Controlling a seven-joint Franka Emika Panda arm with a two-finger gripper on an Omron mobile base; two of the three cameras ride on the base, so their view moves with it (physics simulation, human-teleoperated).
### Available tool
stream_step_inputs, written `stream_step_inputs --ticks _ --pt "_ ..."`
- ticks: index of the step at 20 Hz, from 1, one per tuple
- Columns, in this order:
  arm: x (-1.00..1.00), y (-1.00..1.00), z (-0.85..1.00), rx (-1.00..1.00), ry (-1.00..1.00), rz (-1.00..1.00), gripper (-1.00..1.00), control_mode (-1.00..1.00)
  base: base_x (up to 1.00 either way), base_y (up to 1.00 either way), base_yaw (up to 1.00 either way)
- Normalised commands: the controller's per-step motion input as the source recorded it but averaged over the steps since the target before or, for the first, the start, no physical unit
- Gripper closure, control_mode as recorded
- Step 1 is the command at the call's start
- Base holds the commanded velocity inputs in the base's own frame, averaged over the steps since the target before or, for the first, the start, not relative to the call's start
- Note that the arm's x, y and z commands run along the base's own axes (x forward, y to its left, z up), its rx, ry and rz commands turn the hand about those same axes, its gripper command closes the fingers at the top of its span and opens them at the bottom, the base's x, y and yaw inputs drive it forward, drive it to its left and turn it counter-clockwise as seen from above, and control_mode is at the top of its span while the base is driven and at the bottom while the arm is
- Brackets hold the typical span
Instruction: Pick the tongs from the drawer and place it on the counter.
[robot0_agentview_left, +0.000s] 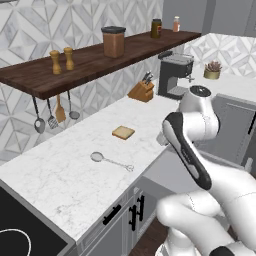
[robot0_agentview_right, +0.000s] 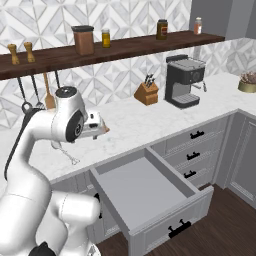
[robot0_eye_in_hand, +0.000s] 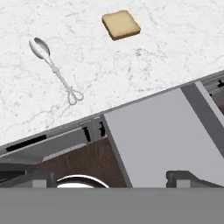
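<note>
Arm (robot0_agentview_left: 192, 150) bent high above open drawer (robot0_agentview_right: 145, 192)

Left base view: behind-left of arm, facing down along counter (robot0_agentview_left: 65, 170). Right base view: behind-right, above open drawer (robot0_agentview_right: 145, 192). Hand view: close, looking down. All share counter edge and drawer.

Slim silvery tongs (robot0_eye_in_hand: 54, 70) flat on white marble counter (robot0_eye_in_hand: 175, 48), grey drawer (robot0_agentview_right: 145, 192) pulled open

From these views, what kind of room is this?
A kitchen, rendered: a white marble counter over grey cabinets, an espresso machine beside a knife block, and utensils hanging under a wooden shelf.
</note>
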Motion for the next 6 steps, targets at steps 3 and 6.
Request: stream_step_inputs --ticks 3,6 --pt "-1.00 -0.75 0.05 0.15 -0.01 -0.24 -1.00 -1.00 0.00 0.00 0.00" --pt "-1.00 -0.26 -0.08 0.25 -0.15 -0.32 -1.00 -1.00 0.00 0.00 0.00"
